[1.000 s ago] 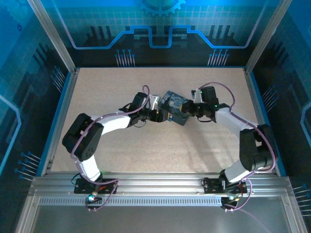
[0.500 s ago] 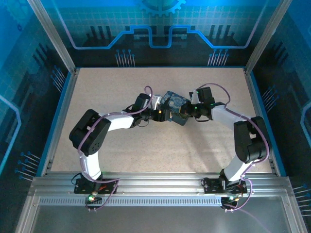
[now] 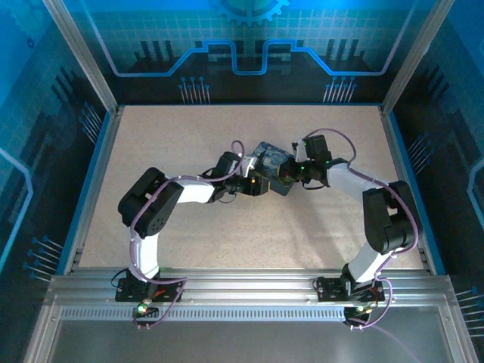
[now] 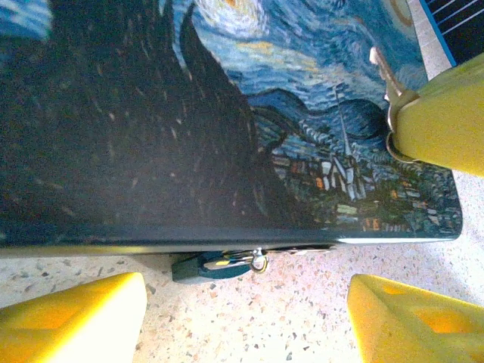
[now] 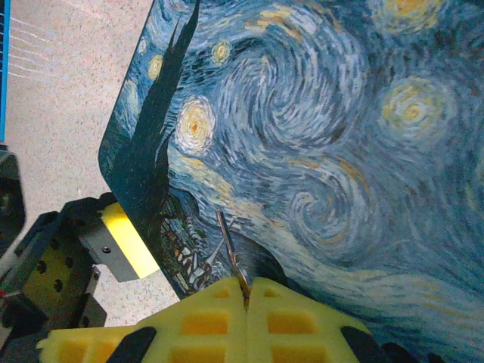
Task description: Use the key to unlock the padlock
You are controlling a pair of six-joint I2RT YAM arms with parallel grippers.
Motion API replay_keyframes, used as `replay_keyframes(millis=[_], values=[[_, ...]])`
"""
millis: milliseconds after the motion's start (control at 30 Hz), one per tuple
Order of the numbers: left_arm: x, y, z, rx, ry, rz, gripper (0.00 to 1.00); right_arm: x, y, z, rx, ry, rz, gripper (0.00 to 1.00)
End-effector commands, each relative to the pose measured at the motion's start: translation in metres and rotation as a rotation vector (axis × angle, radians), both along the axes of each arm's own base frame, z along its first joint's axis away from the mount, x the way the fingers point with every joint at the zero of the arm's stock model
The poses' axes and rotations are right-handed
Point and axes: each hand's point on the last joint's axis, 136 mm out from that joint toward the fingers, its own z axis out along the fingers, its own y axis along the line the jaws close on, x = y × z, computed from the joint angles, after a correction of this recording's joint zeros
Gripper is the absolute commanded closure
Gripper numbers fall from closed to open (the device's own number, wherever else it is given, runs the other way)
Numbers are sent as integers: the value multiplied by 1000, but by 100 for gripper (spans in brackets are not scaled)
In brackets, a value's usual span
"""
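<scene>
Padlock (image 4: 215, 266) sits tucked at the low edge of the blue painted tin (image 4: 227, 113), right down by the table (image 4: 302, 274). It looks dark and very small. The left gripper (image 4: 242, 314) is wide, with one yellow finger (image 4: 76, 321) on each side of the padlock, not touching it. The right gripper (image 5: 247, 295) is pinched tight on the key (image 5: 229, 246). The key pokes out over the top of the tin, well away from the padlock. I think the job now is to get the padlock held steady. The left gripper should come in low and squeeze the padlock, not the tin. The keyhole must be left free and face the key. I cannot see the keyhole.
</scene>
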Motion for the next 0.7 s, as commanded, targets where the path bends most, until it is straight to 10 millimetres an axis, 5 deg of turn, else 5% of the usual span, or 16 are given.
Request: replay_keyframes(millis=[0, 667], values=[[0, -9, 2, -23, 7, -25, 29, -16, -4, -28, -71, 98, 7, 100], [-6, -27, -14, -6, 24, -57, 37, -22, -4, -34, -80, 113, 16, 100]])
